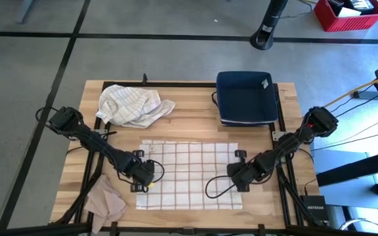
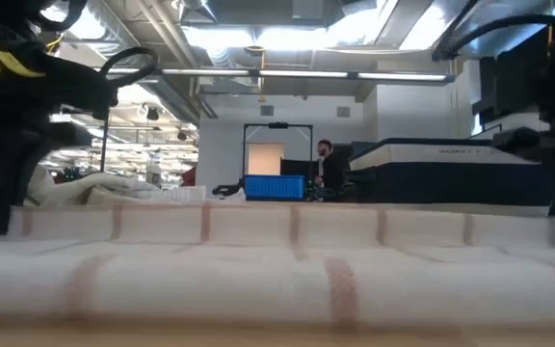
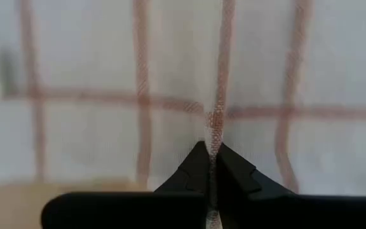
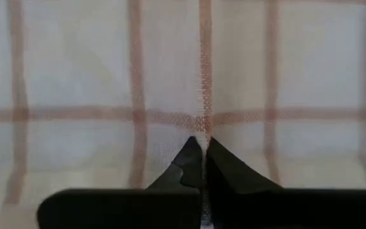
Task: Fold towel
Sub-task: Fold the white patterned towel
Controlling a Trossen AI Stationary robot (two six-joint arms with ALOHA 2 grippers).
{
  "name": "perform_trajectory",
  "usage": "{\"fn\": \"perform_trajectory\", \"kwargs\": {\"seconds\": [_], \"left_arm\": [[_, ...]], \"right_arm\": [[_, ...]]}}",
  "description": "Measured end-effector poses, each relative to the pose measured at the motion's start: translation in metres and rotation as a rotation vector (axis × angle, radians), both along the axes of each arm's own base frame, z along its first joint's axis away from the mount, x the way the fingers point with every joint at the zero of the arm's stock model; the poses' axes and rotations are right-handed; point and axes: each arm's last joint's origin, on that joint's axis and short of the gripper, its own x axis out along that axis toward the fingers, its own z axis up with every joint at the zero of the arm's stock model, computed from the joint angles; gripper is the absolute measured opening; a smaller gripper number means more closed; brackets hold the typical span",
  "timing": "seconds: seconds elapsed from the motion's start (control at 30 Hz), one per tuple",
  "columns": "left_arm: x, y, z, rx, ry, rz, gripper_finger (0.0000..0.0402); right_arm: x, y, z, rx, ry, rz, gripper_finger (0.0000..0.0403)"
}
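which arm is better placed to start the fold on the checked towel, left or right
Neither alone: both look equally placed. The left hand is shut on the checked towel at its left edge, the right hand shut on its right edge, so lifting together seems likeliest.

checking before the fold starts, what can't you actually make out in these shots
- High view: the left gripper and right gripper cover the checked towel edges they pinch.
- Low view: the towel fills the foreground, blurred; the table surface is hidden behind it.
- Wrist views: mostly cloth shows past the fingers; most of the towel's edges are cut off.
- Crumpled pinkish cloth: partly under the black frame.
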Motion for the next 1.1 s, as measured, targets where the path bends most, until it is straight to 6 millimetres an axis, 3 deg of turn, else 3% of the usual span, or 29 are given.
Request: {"fn": "perform_trajectory", "kwargs": {"seconds": [0.3, 0.53, 0.73, 0.93, 1.03, 1.1], "left_arm": [[-0.010, 0.007, 0.080, -0.094, -0.165, 0.015, 0.0001], [-0.037, 0.034, 0.122, -0.009, -0.312, 0.088, 0.0001], [-0.053, 0.056, 0.139, 0.098, -0.398, 0.153, 0.0001], [-0.048, 0.077, 0.140, 0.220, -0.384, 0.132, 0.0001], [-0.046, 0.085, 0.147, 0.341, -0.422, 0.148, 0.0001], [-0.046, 0.083, 0.156, 0.416, -0.485, 0.153, 0.0001]], "right_arm": [[0.001, -0.005, 0.079, -0.093, -0.142, 0.000, 0.0004], [-0.009, -0.016, 0.107, -0.193, -0.232, -0.042, 0.0003], [-0.010, -0.030, 0.111, -0.323, -0.249, -0.100, 0.0002], [0.005, -0.062, 0.113, -0.408, -0.196, -0.100, 0.0001], [0.009, -0.076, 0.127, -0.489, -0.230, -0.128, 0.0001], [0.009, -0.074, 0.136, -0.554, -0.268, -0.115, 0.0001]]}}
